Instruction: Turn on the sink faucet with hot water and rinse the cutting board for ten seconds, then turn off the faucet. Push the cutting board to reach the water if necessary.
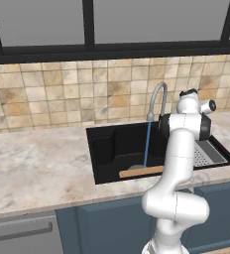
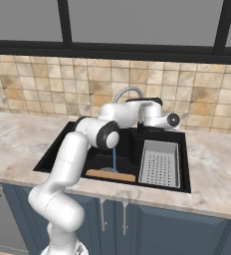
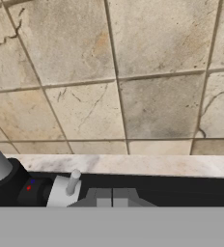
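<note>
The silver gooseneck sink faucet (image 1: 159,95) arches over the black sink (image 1: 104,149). A thin blue stream of water (image 1: 146,144) falls from its spout. The stream comes down at the far edge of the light-brown cutting board (image 1: 141,172), which lies flat along the basin's front wall. From the right, the board (image 2: 110,175) and the stream (image 2: 114,159) show under my forearm. My gripper (image 3: 112,197) is shut with nothing in it. It hangs just right of the faucet's small lever (image 3: 71,185) and dark base (image 3: 33,190), facing the tiled wall.
A grey perforated drain tray (image 2: 160,162) fills the right part of the basin. Marble counter (image 1: 37,163) runs on both sides. The tiled backsplash (image 3: 133,72) stands close behind the faucet. Blue cabinet fronts (image 2: 152,224) lie below.
</note>
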Available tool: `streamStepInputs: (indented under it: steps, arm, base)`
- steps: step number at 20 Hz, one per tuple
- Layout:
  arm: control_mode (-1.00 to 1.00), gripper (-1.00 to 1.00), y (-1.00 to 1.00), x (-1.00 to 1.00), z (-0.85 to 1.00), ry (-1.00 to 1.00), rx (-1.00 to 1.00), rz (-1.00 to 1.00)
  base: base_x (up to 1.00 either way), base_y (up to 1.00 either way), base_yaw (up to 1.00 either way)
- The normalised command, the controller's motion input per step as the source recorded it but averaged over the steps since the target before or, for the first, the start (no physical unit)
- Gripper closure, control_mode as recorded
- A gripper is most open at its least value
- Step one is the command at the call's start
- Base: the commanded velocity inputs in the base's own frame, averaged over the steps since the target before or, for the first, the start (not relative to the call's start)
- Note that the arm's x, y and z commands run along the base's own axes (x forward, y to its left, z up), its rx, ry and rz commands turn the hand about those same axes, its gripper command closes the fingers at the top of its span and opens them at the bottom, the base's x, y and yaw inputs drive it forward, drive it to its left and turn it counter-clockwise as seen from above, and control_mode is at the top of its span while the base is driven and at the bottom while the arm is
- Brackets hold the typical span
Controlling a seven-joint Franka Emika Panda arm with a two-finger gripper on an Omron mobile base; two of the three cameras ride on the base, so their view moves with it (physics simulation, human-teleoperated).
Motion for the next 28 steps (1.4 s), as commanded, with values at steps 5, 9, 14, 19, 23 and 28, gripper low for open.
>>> streamStepInputs:
  steps: [5,9,14,19,23,28]
  arm:
    - [-1.0,1.0,0.0,0.01,0.0,0.0,0.0,0.0]
    - [-1.0,1.0,0.0,0.09,0.0,0.0,0.0,0.0]
    - [-1.0,1.0,0.0,0.07,0.0,0.0,0.0,0.0]
    - [-1.0,1.0,0.0,0.05,-0.01,0.0,0.0,0.0]
    - [-1.0,1.0,0.0,0.03,-0.05,0.0,0.0,0.0]
    - [-1.0,1.0,0.01,0.0,-0.05,0.0,0.0,0.0]
  base:
    - [0.0,0.0,0.0]
    - [0.0,0.0,0.0]
    - [0.0,0.0,0.0]
    - [0.0,0.0,0.0]
    - [0.0,0.0,0.0]
    - [0.0,0.0,0.0]
